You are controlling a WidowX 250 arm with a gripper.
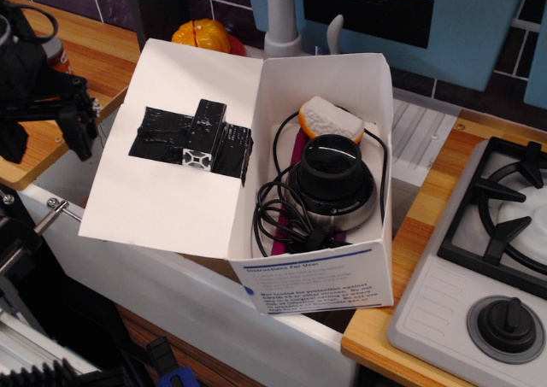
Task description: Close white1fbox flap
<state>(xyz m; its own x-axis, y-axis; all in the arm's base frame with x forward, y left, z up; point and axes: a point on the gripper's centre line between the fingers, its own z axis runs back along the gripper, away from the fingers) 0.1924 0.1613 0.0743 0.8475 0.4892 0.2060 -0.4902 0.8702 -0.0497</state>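
The white1fbox (318, 278) stands open over the sink, its blue-printed short side facing me. Inside lie a black round device (333, 182) with a coiled cable and an orange-and-white item (332, 119). The flap (167, 195) lies spread open to the left of the box, with a black tape patch and small metal piece (195, 139) on it. My black gripper (49, 137) is at the far left, just off the flap's left edge, fingers (85, 132) pointing down and spread apart, holding nothing.
A gas stove (491, 259) fills the right side. A yellow-orange object (201, 35) and a grey faucet (281, 20) stand behind the box. Wooden counter (26, 161) lies under the gripper; the white sink front (197, 306) runs below the flap.
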